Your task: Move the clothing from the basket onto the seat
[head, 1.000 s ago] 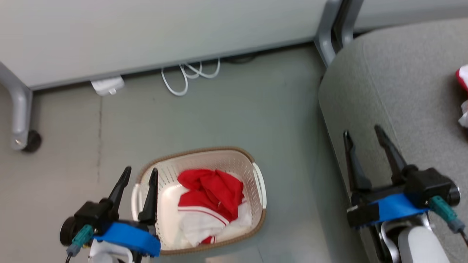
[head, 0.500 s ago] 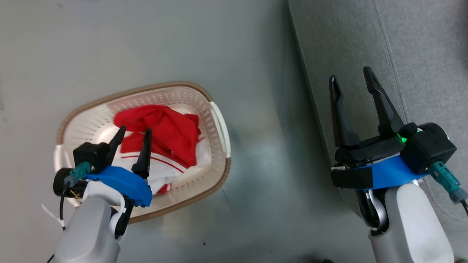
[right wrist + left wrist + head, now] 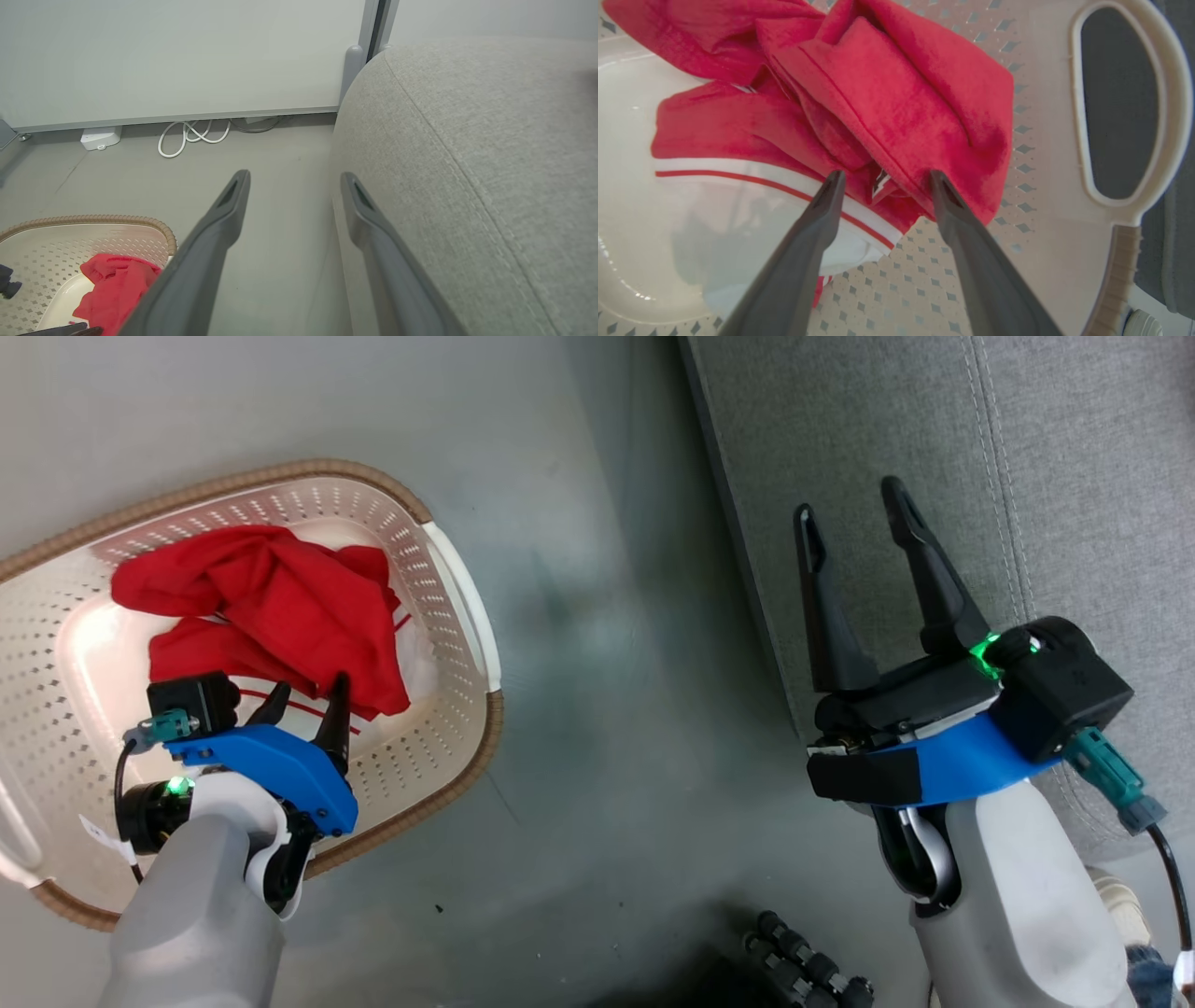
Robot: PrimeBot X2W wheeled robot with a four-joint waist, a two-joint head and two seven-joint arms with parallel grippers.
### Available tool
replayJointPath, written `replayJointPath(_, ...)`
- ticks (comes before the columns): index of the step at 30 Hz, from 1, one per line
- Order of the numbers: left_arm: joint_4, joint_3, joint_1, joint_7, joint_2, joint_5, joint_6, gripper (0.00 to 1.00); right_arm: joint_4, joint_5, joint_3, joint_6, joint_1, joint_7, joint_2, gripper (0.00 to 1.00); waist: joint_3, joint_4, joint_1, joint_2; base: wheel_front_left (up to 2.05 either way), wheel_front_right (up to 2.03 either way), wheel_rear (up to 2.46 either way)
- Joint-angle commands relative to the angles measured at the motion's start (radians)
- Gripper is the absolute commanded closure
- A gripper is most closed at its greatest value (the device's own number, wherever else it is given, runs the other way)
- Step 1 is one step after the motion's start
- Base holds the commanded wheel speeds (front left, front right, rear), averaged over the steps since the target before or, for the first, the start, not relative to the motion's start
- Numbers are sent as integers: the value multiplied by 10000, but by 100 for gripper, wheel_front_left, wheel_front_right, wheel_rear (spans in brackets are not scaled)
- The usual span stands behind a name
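Red-and-white clothing (image 3: 887,107) lies crumpled in the cream perforated basket (image 3: 448,588), heaped toward the end with the white handle (image 3: 1125,107). A white panel with a thin red stripe spreads out beneath the red folds. The left gripper (image 3: 310,686) reaches down inside the basket with its fingers (image 3: 803,261) spread wide. The wrist view shows both tips at the near edge of the topmost red fold, one on either side of a small tuck of cloth. Nothing is clamped between them, and whether the tips touch the fabric cannot be told. The basket stands on the grey floor (image 3: 607,663), just beside the grey upholstered seat (image 3: 934,429), with a strip of floor between them. The right gripper (image 3: 848,499) hangs well apart from the clothing at the seat's near edge, its fingers also wide and empty. Beyond, a white cable (image 3: 191,135) loops on the floor at the foot of a pale wall panel (image 3: 187,56).
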Motion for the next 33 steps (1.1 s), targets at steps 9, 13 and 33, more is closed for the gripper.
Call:
replayJointPath(9, -296, -702, -523, 13, 275, -1318, -38, 0, 238, 429, 413, -7, -382, -254, 17, 0, 520, -513, -2, 0, 0, 0, 0)
replayJointPath(13, -283, -959, -722, -148, 484, -1616, -38, 0, 334, 546, 491, -7, -409, -304, 17, 0, 612, -685, -2, 0, 0, 0, 0)
replayJointPath(33, 667, -2206, -1177, -644, 634, -2203, -39, 100, 597, 604, 557, -7, -445, -365, 17, 0, 438, -762, -2, 0, 0, 0, 0)
